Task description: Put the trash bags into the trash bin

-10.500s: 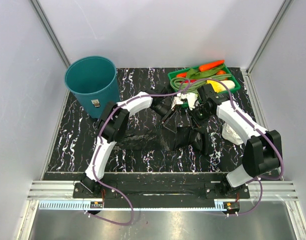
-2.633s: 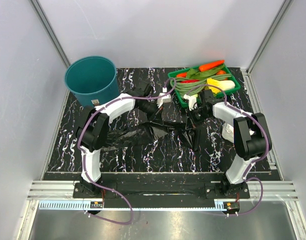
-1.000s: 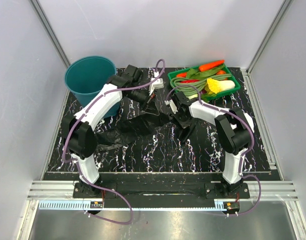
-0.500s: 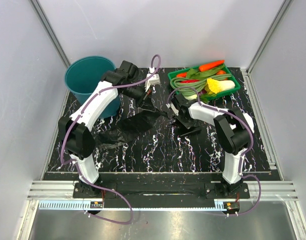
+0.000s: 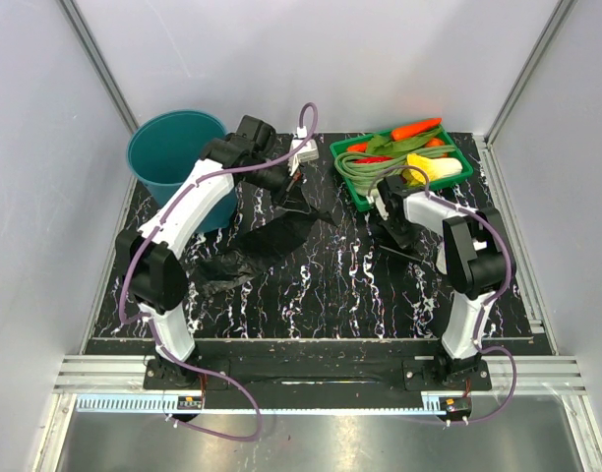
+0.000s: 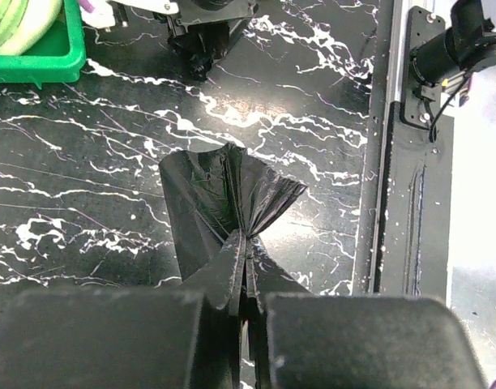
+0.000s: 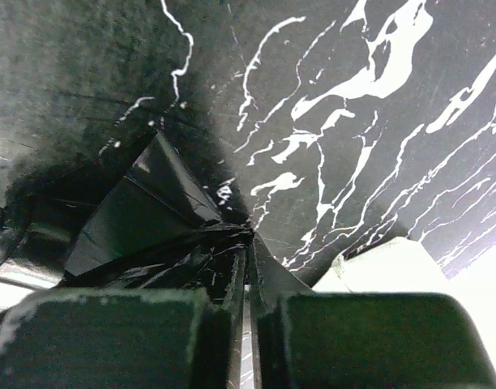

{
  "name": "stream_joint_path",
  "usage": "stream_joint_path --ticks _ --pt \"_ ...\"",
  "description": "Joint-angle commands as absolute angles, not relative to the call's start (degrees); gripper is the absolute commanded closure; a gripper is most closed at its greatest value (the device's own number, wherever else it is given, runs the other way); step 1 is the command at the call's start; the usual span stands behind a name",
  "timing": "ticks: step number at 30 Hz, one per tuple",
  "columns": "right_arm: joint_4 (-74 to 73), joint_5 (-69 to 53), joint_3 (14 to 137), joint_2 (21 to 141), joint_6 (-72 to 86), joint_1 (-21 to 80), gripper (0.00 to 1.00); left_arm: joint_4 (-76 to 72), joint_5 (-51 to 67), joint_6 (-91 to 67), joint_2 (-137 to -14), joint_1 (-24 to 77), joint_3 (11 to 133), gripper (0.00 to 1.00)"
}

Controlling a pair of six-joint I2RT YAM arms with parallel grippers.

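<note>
The round teal trash bin (image 5: 178, 152) stands at the back left of the table. Just right of its rim, my left gripper (image 5: 289, 185) is raised and shut on a black trash bag (image 5: 276, 231), which hangs down and trails onto the table. In the left wrist view the fingertips (image 6: 246, 251) pinch the gathered film (image 6: 224, 194). My right gripper (image 5: 392, 234) is low over the table, in front of the tray. Its jaws (image 7: 250, 243) are shut on glossy black film of another trash bag (image 7: 134, 219), little of which shows from above.
A green tray (image 5: 462, 169) of vegetables sits at the back right, close behind my right gripper; its corner also shows in the left wrist view (image 6: 37, 66). Metal rails run along the table's near edge and grey walls close it in on three sides.
My left gripper has risen with the bag, moving back and left toward the bin. My right arm has swung right, away from the left gripper, to in front of the tray.
</note>
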State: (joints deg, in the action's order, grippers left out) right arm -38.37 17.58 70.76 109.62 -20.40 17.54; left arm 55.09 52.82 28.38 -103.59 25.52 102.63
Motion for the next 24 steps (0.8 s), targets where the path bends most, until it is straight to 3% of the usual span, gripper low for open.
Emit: stream_joint_path --ticks 1,4,7,8,14,24 --pt "-40.16 16.17 73.47 107.32 -21.97 17.32 0.85 50.72 51.68 26.90 -104.15 26.72 103.97 1.00" --pt "-40.78 16.00 73.91 104.86 -22.24 17.31 0.65 50.54 51.24 26.81 -105.20 27.07 104.76 1.00" --pt "-42.44 15.12 75.14 101.87 -21.89 16.96 0.37 50.54 51.33 26.63 -106.17 27.25 105.64 1.00" --pt "-43.15 14.33 75.84 101.08 -21.71 16.70 0.34 50.36 51.24 26.54 -106.43 27.16 105.82 1.00" --pt "-48.85 7.83 80.41 97.21 -20.57 15.56 0.29 48.08 50.71 24.26 -107.75 27.60 106.78 1.00" --pt "-56.07 -8.68 85.43 93.53 -21.79 10.81 0.31 46.15 50.62 21.27 -109.16 28.30 108.28 1.00"
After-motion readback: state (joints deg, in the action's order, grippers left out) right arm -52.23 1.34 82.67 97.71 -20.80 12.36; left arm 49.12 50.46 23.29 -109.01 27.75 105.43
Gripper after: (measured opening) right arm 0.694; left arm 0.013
